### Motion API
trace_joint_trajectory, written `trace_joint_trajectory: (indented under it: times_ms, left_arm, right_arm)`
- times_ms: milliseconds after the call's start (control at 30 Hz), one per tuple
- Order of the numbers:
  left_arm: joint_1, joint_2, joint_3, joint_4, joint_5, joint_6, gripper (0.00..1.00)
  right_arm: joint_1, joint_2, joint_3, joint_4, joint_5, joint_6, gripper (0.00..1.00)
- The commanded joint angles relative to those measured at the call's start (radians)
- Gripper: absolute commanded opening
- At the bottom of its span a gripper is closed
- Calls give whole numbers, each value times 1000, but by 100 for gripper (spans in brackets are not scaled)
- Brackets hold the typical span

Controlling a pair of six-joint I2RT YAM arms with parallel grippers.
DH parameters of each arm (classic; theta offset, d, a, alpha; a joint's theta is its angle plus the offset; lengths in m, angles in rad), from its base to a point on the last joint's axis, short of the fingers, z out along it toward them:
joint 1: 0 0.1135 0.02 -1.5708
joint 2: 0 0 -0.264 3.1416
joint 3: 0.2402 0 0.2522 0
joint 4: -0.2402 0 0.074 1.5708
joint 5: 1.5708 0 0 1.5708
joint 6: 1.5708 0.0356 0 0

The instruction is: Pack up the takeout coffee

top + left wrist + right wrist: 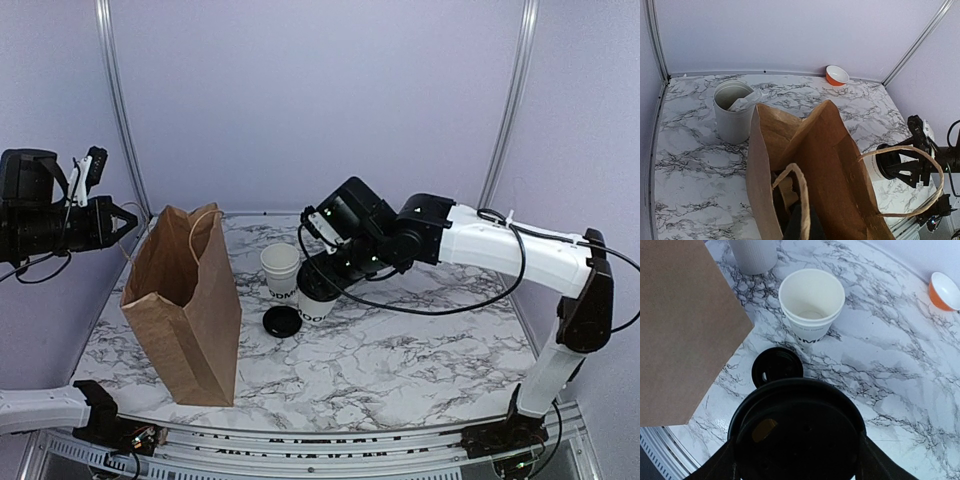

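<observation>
Top view, count: we count two paper cups, two black lids, one brown bag, two grippers.
Top view, coffee cup [315,308]: lidded, held in the air near the middle, just right of the bag [185,310].
Top view, open cup [280,265]: no lid, just behind and left of the coffee cup.
Top view, loose lid [282,321]: flat on the table, between the bag and the coffee cup.
Top view, right gripper [322,285]: holding up the coffee cup.
Top view, left gripper [112,222]: held high at the bag's upper left.
Left wrist, count: we see one white canister [732,117] and one orange bowl [837,75], both beyond the bag.
Left wrist, left gripper: fully closed; the bag's near handle [803,195] runs down to it, pinched as far as we can see.
Right wrist, right gripper: jaws wide, one finger [720,467] on each side of the coffee cup's lid, gripping it.
Right wrist, count: open cup, loose lid, canister base and bowl, one each.
</observation>
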Motion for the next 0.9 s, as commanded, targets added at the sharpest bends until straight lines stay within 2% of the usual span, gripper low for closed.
trace_joint_trajectory:
  times_ms: [0,367,567,633,767,867]
  left_arm:
    - [4,23,43,4,77,3,0]
    - [2,63,180,173,250,-83,0]
    - [-42,116,246,264,303,-133,0]
    - [-98,142,276,286,268,-135,0]
    - [-322,238,385,287,81,-87,0]
    - [-447,336,489,288,7,-61,0]
  right_arm:
    - [-24,-66,73,-17,22,-29,58]
    - [-95,-176,61,-12,59,-44,57]
    - [-152,-285,-15,-14,127,-38,57]
    - [-176,-319,-45,-17,145,-35,57]
    - [-246,-389,-109,-16,157,-36,57]
    - [-296,-430,-146,-35,190,-35,57]
